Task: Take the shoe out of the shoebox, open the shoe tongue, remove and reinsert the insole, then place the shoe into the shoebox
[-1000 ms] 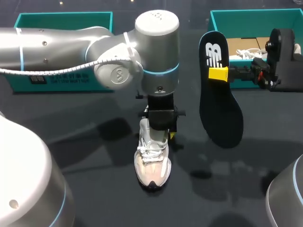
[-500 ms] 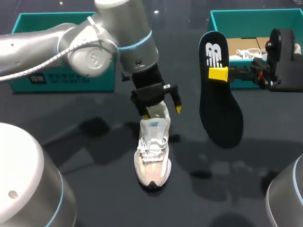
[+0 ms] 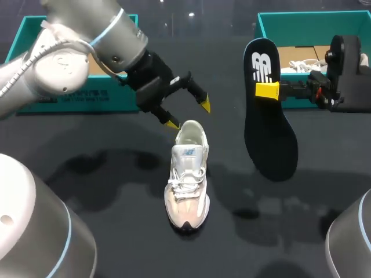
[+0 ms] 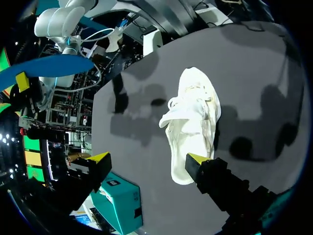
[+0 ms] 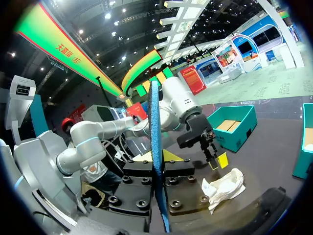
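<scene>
Insole [image 3: 270, 136] is clamped in the right tool [image 3: 268, 91]; left tool [image 3: 188, 113] is spread wide near the shoe [image 3: 187, 179]; reinsertion is probably due next.

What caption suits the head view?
Left arm, jaws open, at the heel of the white sneaker; right arm holds the black insole aloft beside the teal shoebox.

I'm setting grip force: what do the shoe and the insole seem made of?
The shoe: pale matte textile, seemingly mesh, judging by its soft, laced upper; the sole is probably rubber. The insole: thin matte foam, probably, black on one face and blue on the other; it keeps its shape while held.
</scene>
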Tool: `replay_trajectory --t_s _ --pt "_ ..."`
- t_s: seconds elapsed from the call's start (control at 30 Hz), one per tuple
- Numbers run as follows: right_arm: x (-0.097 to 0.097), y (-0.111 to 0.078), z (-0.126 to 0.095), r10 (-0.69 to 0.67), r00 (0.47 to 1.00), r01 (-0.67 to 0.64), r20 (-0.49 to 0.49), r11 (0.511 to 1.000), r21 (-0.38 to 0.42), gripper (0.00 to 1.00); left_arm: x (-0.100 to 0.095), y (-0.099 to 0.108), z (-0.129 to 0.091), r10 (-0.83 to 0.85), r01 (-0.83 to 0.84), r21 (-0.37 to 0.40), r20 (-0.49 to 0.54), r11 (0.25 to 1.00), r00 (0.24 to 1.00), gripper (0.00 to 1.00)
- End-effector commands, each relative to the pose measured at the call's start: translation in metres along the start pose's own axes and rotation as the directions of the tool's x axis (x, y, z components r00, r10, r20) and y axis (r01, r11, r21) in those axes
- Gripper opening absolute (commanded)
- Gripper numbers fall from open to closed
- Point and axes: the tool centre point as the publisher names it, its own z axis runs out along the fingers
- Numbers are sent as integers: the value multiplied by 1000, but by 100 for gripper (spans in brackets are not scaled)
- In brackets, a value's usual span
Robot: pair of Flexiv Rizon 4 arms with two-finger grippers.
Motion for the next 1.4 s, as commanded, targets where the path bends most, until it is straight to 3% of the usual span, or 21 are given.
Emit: replay_trajectory --t_s 0.03,0.27,0.43,0.6,0.8,1.03,1.27,1.4 --pt "0 -1 1 0 1000 0 0 1000 0 0 9 -9 -9 4 -1 -13 161 1000 987 100" --pt "0 -1 1 0 1000 0 0 1000 0 0 9 -9 -9 4 -1 -13 161 1000 987 100" --pt "0 -1 1 0 1000 0 0 1000 0 0 4 -12 -29 15 -3 -36 341 999 940 100" --pt "0 -1 1 0 1000 0 0 1000 0 0 -2 -23 -43 47 -14 -77 444 997 895 100" --pt "-42 11 6 124 992 -123 -27 992 23 0 0 -27 -61 26 43 -115 538 992 843 100" --pt "-83 29 23 184 981 -180 -65 982 56 0 -1 -22 -79 19 83 -136 618 987 786 100" --pt "-112 36 30 221 973 -220 -67 975 24 0 -11 -12 -95 7 107 -119 700 987 714 100" --pt "-112 36 30 221 973 -220 -67 975 24 0 -14 -8 -97 7 95 -106 706 990 708 100"
